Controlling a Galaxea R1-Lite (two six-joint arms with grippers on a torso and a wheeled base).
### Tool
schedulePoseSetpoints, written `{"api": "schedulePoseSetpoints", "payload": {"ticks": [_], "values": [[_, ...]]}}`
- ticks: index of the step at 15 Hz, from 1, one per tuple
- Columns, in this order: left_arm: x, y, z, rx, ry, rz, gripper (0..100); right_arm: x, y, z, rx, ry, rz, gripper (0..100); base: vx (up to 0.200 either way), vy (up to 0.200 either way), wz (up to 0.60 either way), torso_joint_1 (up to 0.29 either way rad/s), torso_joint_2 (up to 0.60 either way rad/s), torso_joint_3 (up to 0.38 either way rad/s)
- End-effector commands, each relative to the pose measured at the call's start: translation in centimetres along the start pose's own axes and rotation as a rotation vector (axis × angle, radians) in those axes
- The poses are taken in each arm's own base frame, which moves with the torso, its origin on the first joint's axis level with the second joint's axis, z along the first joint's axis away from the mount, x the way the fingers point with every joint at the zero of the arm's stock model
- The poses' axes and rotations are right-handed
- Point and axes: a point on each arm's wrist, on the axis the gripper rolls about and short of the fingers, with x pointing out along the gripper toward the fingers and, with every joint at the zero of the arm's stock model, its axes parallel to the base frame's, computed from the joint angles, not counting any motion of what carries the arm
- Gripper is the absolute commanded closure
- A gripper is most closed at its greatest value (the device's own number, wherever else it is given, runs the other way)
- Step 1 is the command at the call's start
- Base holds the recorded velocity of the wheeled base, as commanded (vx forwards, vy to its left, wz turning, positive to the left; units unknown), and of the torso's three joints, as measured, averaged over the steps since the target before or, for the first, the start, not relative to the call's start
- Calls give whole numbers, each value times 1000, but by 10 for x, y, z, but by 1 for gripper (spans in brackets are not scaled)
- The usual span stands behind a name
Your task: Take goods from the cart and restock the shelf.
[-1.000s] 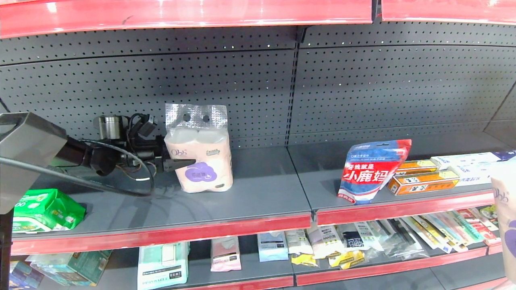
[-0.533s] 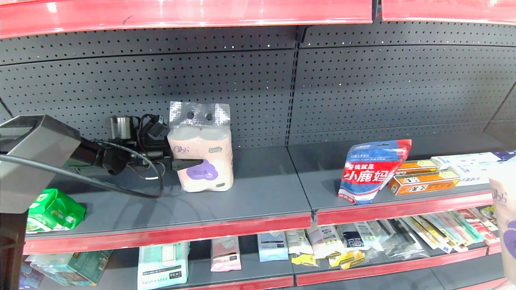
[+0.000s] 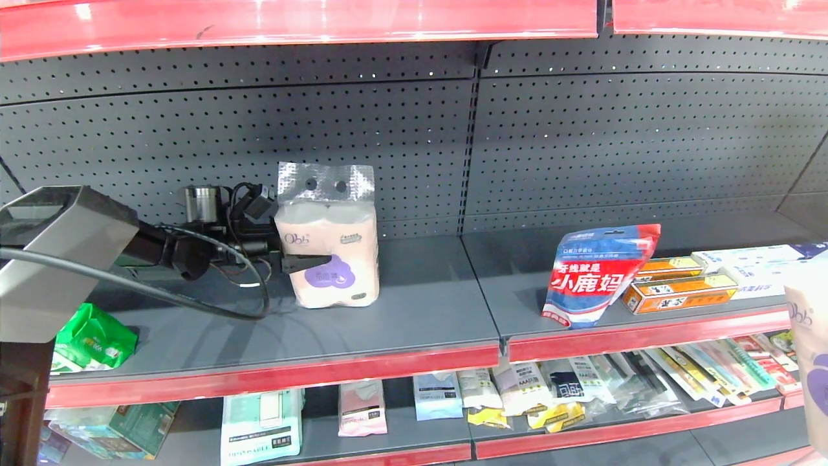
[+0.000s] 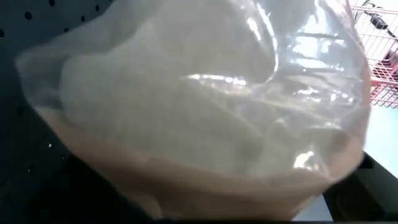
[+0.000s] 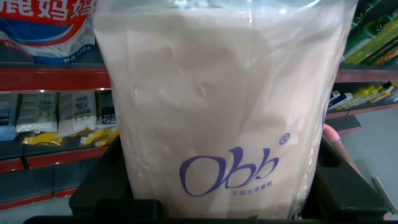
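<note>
left gripper (image 3: pixel 320 260): I see it over the left bay of the middle shelf (image 3: pixel 414 327), coming in from the left, level with the lower half of the pack.
left jaws: just starting to close on the tissue roll pack (image 3: pixel 333 223). One jaw lies across its front face by the purple print; the other is hidden behind it.
tissue roll pack: upright, near the pegboard back wall (image 3: pixel 582 129), with a clear plastic flap on top. Its bottom is at the shelf board, but I can't tell if it bears on it. In the left wrist view the tissue roll pack (image 4: pixel 199 112) sits right against the camera.
right gripper (image 5: pixel 221 208): low on my right, out in front of the shelf's right end.
right jaws: closed on a second roll pack (image 5: pixel 224 106), with a dark jaw on each side of it and the purple print facing the camera.
second roll pack (image 3: pixel 812 349): off the shelf, at the right edge of the head view.
cart (image 4: pixel 380 56): pink wire mesh, behind the pack in the left wrist view.
green pack (image 3: pixel 97 336): left end of the middle shelf, near the front edge, well apart from the tissue roll pack.
pouch (image 3: pixel 598 272): red, white and blue, standing at the front of the right bay, just beside the orange boxes (image 3: pixel 679 291).
white boxes (image 3: pixel 757 259): lying to the right of the orange boxes.
lower shelf (image 3: pixel 582 433): a row of small packets (image 3: pixel 517 388) lying on it.
</note>
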Motion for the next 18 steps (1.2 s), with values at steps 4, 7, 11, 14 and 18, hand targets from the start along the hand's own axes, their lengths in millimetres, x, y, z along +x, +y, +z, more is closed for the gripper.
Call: {"api": "schedulePoseSetpoints", "payload": {"ticks": [4,7,11,14,18], "values": [[2,-3,0,-3,1,-7,100,1,0,0,-1,2,1,100,0,0,0,0,0,0],[1,-9,-6,-25,8,-19,100,3,-1,4,-1,3,3,100,0,0,0,0,0,0],[-14,-26,5,-32,7,-5,100,4,-1,6,-1,1,2,100,0,0,0,0,0,0],[-27,-36,6,-54,12,7,100,5,-1,7,-1,2,4,100,0,0,0,0,0,0],[-38,-57,-8,-22,-10,9,100,6,-3,12,2,-3,2,100,0,0,0,0,0,0]]}}
